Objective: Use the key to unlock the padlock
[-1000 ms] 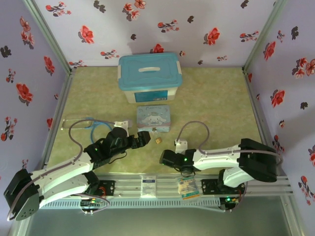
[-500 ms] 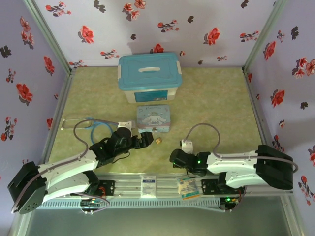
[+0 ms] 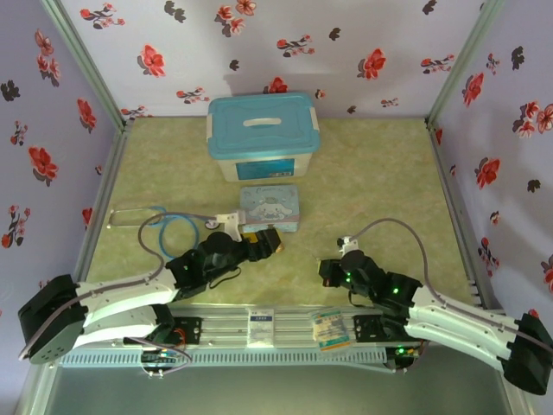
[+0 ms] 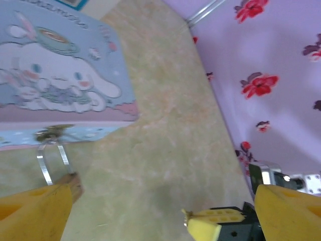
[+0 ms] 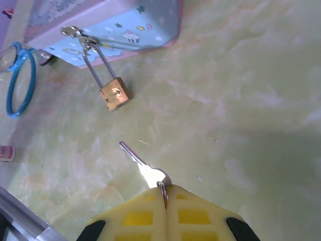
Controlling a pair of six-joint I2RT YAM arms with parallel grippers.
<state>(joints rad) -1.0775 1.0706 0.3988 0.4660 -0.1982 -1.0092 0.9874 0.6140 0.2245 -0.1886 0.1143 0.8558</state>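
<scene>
One key (image 5: 142, 165) between right jaws

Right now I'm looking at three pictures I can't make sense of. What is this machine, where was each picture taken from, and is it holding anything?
These are two robot arms bolted to a table, each ending in a two-finger hand. The wide picture looks down from above. The other two come from a small camera on each wrist. On the table stand a blue-lidded box and a cartoon tin. A small brass padlock is hooked through the tin's clasp. The right hand pinches a key, which points roughly toward the padlock without touching it. The left hand is open, right beside the padlock.
</scene>
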